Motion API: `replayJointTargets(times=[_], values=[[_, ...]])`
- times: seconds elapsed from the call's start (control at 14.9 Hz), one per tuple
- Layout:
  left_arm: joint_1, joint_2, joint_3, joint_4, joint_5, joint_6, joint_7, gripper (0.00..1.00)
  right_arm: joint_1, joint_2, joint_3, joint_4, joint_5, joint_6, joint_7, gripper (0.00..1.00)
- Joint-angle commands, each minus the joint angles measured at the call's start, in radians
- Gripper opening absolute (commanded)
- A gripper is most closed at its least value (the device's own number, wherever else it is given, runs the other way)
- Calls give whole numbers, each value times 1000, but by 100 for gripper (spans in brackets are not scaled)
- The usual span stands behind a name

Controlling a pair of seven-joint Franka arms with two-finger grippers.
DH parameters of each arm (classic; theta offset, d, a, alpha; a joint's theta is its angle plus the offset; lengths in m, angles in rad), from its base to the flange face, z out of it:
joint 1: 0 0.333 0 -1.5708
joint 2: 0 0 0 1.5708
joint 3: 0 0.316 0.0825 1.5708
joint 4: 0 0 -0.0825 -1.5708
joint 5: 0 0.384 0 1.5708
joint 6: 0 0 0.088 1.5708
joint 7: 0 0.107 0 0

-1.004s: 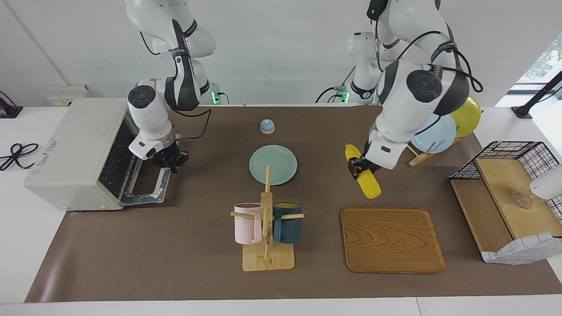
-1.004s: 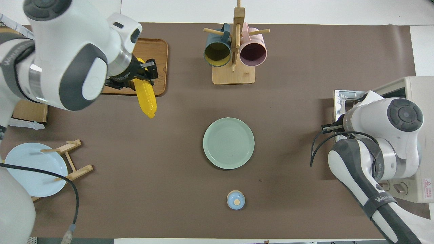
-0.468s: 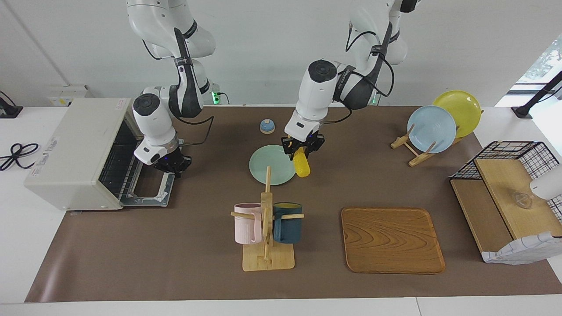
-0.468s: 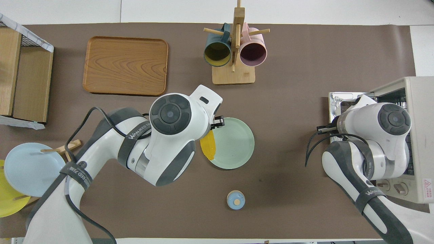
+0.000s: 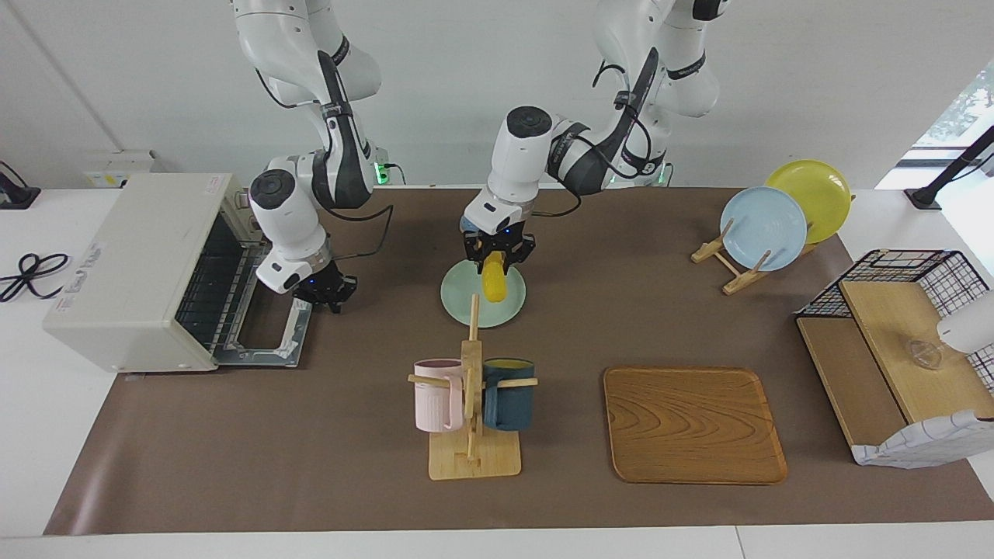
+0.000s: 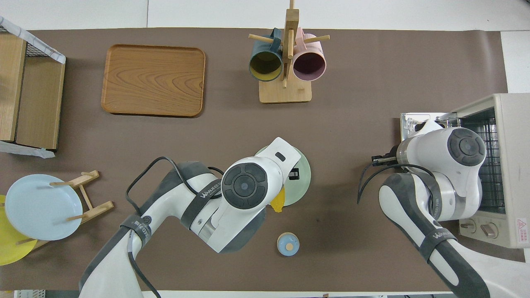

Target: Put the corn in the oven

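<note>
Corn (image 5: 494,285): I'm seeing it hanging in the left gripper, over the green plate; whether it is touching the plate I cannot tell.
Corn axis: long axis is running close to vertical in the facing view, middle in the fingers, free tapered end pointing down toward 6 o'clock. In the overhead view only its lower tip is showing, poking out from under the wrist at about 4 o'clock.
Left gripper (image 5: 495,262): I'm reading the jaws as clamped on the corn's middle; the arm is reaching in from its base to the table's middle.
Green plate (image 5: 463,299): lying flat mid-table, with the mug rack (image 5: 472,411) at its 6 o'clock in the facing view and the small blue knob-topped piece (image 6: 287,243) nearer the robots.
Right gripper (image 5: 328,294): I'm seeing it hanging over the edge of the dropped oven door, fingertips together, holding nothing.
Oven (image 5: 132,268): sitting at the right arm's end of the table, door (image 5: 264,335) lying open and flat, wire rack showing inside.
Wooden tray (image 5: 693,424): lying toward the left arm's end, at about 4 o'clock from the plate in the facing view.
</note>
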Motion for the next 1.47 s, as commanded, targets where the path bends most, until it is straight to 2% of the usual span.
replayJointTargets(times=[0.0, 0.07, 0.13, 0.33, 0.4, 0.47, 0.54, 0.8, 1.0, 1.2, 1.41], values=[[-25, 36, 20, -16, -12, 68, 34, 0, 16, -12, -11, 10, 19, -24, 11, 22], [-30, 54, 20, -16, -12, 86, 34, 0, 20, -13, -11, 11, 20, -28, 13, 81], [-38, 60, 21, -15, -12, 97, 34, 0, 19, -15, -11, 11, 20, -42, 3, 100], [-38, 73, 21, -10, -12, 105, 37, 0, 19, -35, -11, 45, 20, -142, 8, 100], [-38, 73, 21, -10, -11, 105, 42, 14, 19, -47, -11, 65, 20, -182, 6, 100], [-36, 73, 21, -8, -11, 105, 39, 75, 20, -68, -11, 88, 20, -221, 6, 100], [-36, 73, 21, -10, -11, 103, 39, 100, 23, -73, -9, 97, 19, -248, 6, 100], [-16, 42, 21, -7, -11, 73, 45, 100, 28, -79, -3, 116, 20, -256, 5, 100], [39, -21, 21, 4, -11, -27, 46, 100, 39, -81, -2, 123, 46, -257, 14, 100], [132, -87, 26, 50, -11, -171, 52, 100, 59, -83, 6, 128, 47, -248, 8, 100], [246, -116, 29, 136, -7, -352, 150, 100, 85, -82, 11, 126, 47, -243, 12, 100]])
